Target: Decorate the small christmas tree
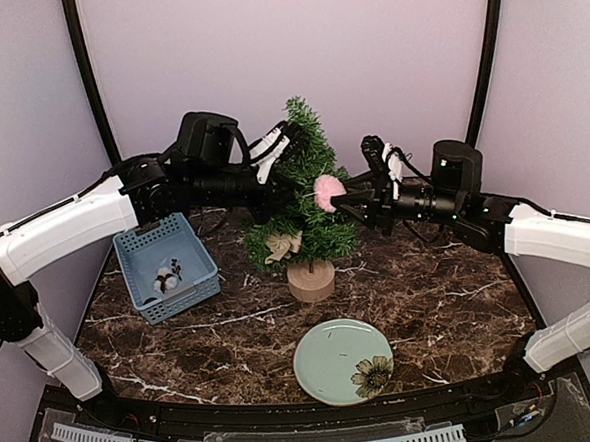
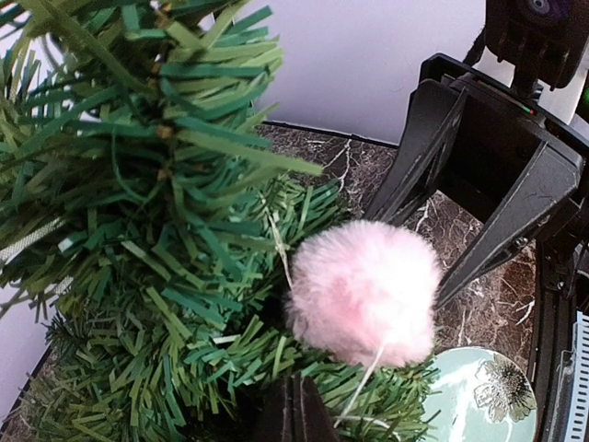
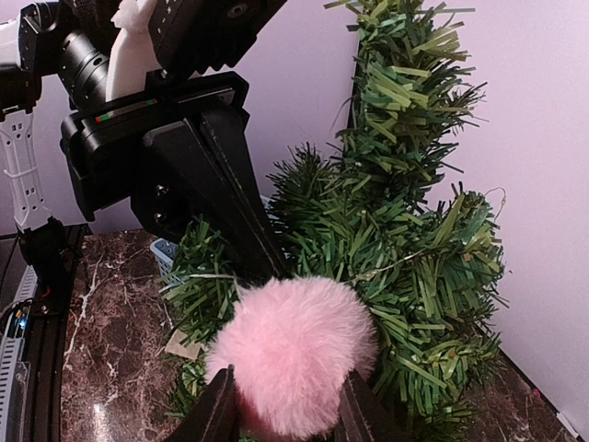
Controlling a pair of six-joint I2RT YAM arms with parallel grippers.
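Observation:
The small christmas tree [image 1: 301, 181] stands mid-table on its light-wood stump [image 1: 311, 280], with a beige bow [image 1: 282, 246] low on its left side. My right gripper [image 1: 338, 197] is shut on a fluffy pink pom-pom [image 1: 327, 192] and holds it against the tree's right branches. In the right wrist view the pom-pom [image 3: 293, 354] sits between the fingers [image 3: 221, 405]. Its thin string [image 2: 366, 378] trails over the needles. My left gripper [image 1: 293, 193] reaches in from the left. Its tips [image 2: 296, 414] are shut among the branches just left of the pom-pom [image 2: 363, 290].
A blue basket [image 1: 191, 237] at the left holds a small dark-and-white ornament [image 1: 166, 279]. A pale green plate [image 1: 333, 357] with a flower print lies near the front edge. Both arms cross above the dark marble tabletop [image 1: 430, 293].

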